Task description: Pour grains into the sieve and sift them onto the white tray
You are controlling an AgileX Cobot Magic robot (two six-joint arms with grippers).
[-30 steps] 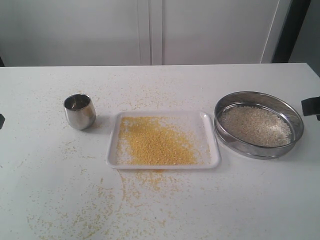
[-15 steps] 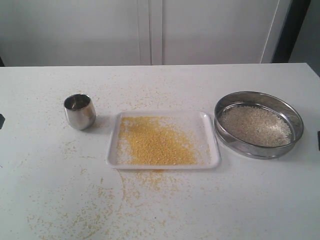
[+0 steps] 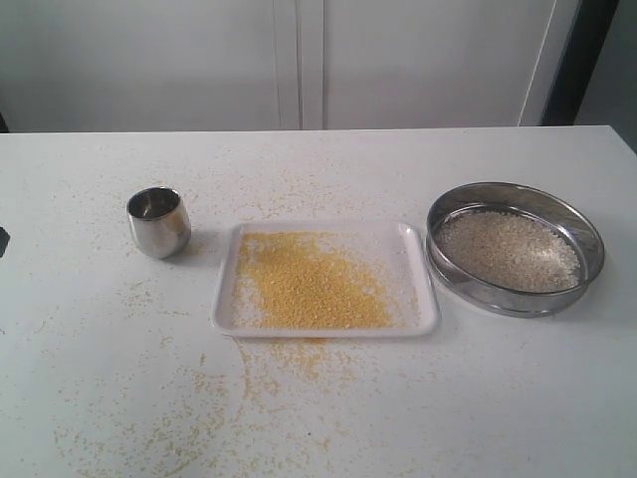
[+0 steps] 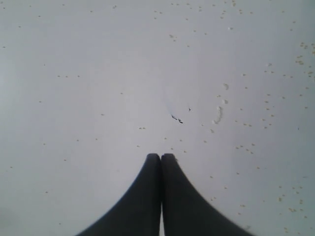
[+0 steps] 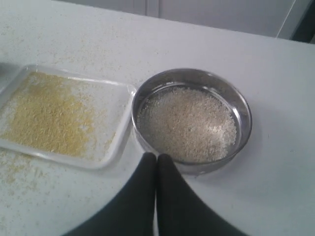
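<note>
A dark sliver (image 3: 3,241) at the exterior view's 9 o'clock edge is cut off, and we cannot tell what it is. Each wrist view crops its fingers at the base. The left fingers (image 4: 142,196) are pressed together on nothing over the speckled surface (image 4: 74,73). The right fingers (image 5: 140,196) are likewise closed and empty, near the sieve (image 3: 498,299). It holds whitish grains (image 3: 510,249) and sits at 3 o'clock from the white tray (image 3: 398,244), which carries yellow grains (image 3: 309,284). The steel cup (image 3: 159,224) stands at the tray's 10 o'clock. The dark part seen a second ago at the right edge is gone.
</note>
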